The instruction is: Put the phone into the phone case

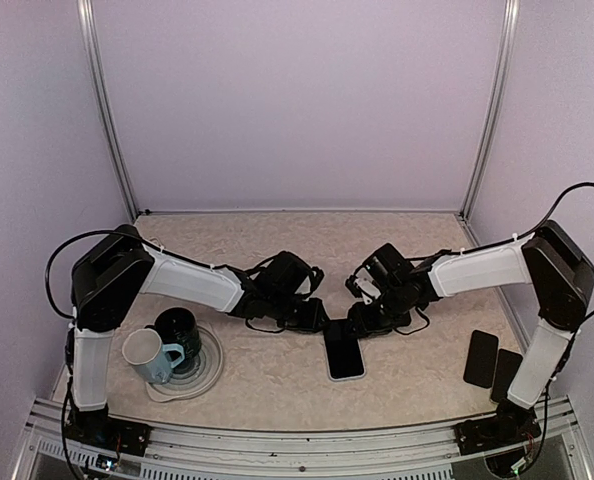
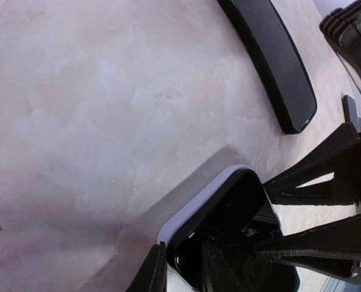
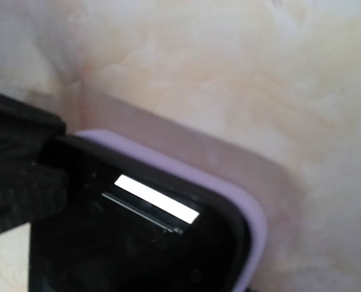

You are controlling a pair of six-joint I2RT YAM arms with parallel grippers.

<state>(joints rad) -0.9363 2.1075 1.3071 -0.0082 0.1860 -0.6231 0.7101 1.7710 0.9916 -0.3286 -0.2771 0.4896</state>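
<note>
The phone [image 1: 344, 355] lies screen up in the middle of the table, its black glass seated inside the lilac phone case [image 2: 192, 196], whose rim also shows as the case [image 3: 253, 213] in the right wrist view. My left gripper [image 1: 322, 322] is at the phone's far left corner. In the left wrist view the gripper [image 2: 183, 261] straddles that corner, with one finger outside the lilac rim and the other on the glass. My right gripper [image 1: 360, 318] is at the far right corner. Its fingers [image 2: 314, 182] rest over the phone, and they are part open.
Two dark phones [image 1: 482, 357] [image 1: 505, 372] lie at the right, near the right arm's base. A light blue mug [image 1: 149, 355] and a black mug [image 1: 180, 332] stand on a grey round mat [image 1: 212, 372] at the left front.
</note>
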